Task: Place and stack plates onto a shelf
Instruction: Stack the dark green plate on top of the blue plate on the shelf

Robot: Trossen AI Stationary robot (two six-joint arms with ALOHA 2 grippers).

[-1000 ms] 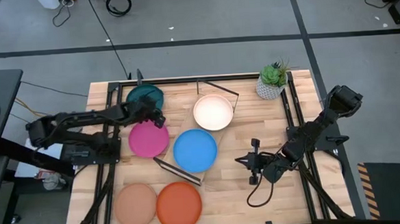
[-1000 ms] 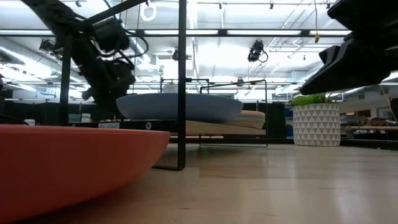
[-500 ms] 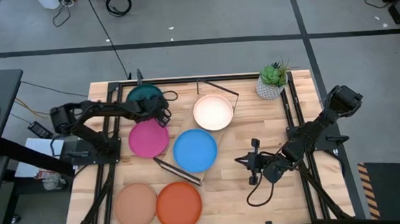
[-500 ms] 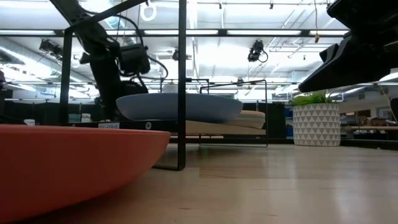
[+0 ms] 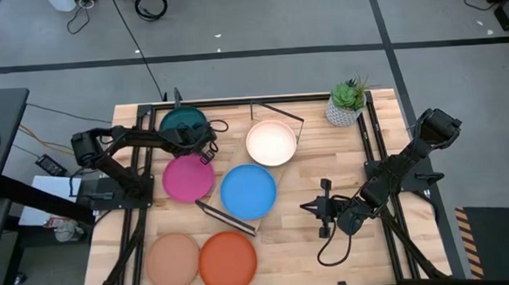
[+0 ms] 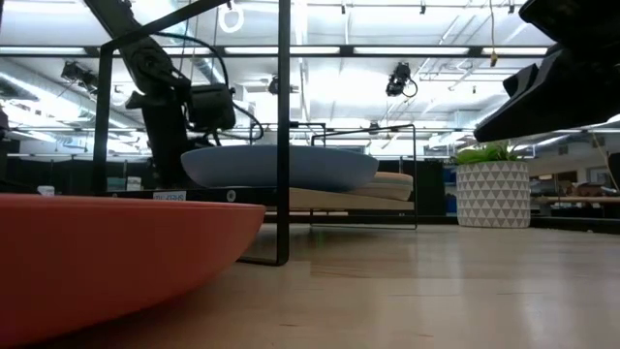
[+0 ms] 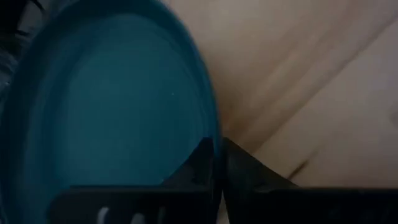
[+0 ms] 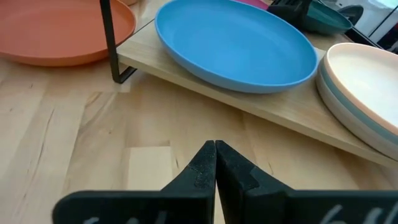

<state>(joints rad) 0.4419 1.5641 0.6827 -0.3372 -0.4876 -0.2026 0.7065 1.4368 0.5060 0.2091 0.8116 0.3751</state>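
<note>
Now the left gripper (image 5: pixel 209 150) is at the edge of the teal plate (image 5: pixel 184 124), near the far left corner of the table (image 5: pixel 312 244); in the left wrist view its two fingers (image 7: pixel 200 163) are pressed together on the rim of this plate (image 7: pixel 106 118), so it has hold of it. The magenta plate (image 5: pixel 188 177) lies just beside the teal one, toward the front. The shelf (image 8: pixel 273 109) stands in the middle of the table, and on it lie the blue plate (image 5: pixel 248 191) and the cream plate (image 5: pixel 271 142), which rests on top of another, paler plate. The tan plate (image 5: pixel 172 259) and the orange plate (image 5: pixel 227 259) lie side by side at the front left of the table, touching or almost touching. The right gripper (image 5: pixel 321 207) waits above the table on the right side of the shelf, with its fingers (image 8: pixel 205 162) closed together and nothing between them. A small pot with a green plant (image 5: pixel 347 103) stands at the far right corner.
</note>
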